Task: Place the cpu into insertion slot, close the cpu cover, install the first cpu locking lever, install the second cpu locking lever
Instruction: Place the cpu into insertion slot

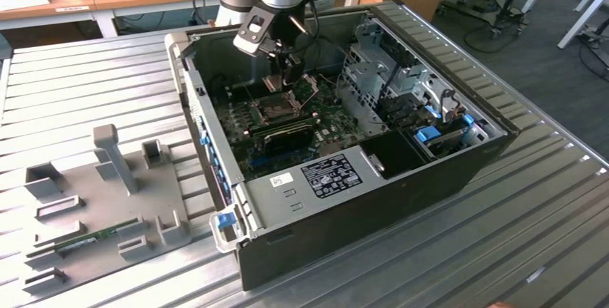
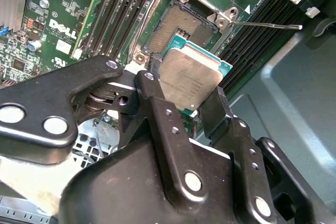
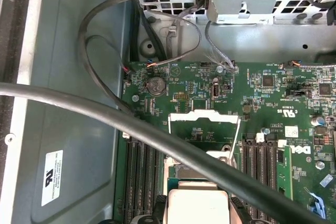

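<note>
Inside the open computer case (image 1: 314, 222) on the counter (image 1: 533, 201), the insertion slot (image 2: 178, 24) lies uncovered, its socket bare. Just over the slot's edge, the pincer (image 2: 184, 95) pinches the cpu (image 2: 191, 74), tilted. Placing is the step in hand; seating likely calls for levelling and squaring the chip to the slot.

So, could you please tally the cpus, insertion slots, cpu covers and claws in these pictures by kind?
claw: 1
cpu, gripped in the claw: 1
insertion slot, bare: 1
cpu cover, raised open: 1
Total: 4
</note>
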### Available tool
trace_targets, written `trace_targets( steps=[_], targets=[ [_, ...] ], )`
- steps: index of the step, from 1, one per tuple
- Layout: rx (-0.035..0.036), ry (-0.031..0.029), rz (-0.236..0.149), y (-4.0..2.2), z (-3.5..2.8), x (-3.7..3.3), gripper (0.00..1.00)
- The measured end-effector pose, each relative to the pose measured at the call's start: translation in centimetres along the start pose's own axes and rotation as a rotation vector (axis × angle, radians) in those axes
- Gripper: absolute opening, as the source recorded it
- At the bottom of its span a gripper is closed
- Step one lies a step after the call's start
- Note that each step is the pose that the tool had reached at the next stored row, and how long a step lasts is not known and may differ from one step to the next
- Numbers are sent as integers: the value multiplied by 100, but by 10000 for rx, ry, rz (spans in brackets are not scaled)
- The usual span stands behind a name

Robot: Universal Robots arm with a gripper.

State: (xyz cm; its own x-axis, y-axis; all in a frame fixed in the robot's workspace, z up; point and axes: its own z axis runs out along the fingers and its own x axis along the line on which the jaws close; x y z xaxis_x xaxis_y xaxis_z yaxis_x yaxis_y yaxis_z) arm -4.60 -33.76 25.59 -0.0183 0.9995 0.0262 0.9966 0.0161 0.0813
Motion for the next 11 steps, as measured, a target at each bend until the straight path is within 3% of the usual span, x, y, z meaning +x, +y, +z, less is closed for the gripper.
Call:
trace_targets(
  steps=[11],
  targets=[
    [0,0,0,-4,41,-1,54]
  ],
)
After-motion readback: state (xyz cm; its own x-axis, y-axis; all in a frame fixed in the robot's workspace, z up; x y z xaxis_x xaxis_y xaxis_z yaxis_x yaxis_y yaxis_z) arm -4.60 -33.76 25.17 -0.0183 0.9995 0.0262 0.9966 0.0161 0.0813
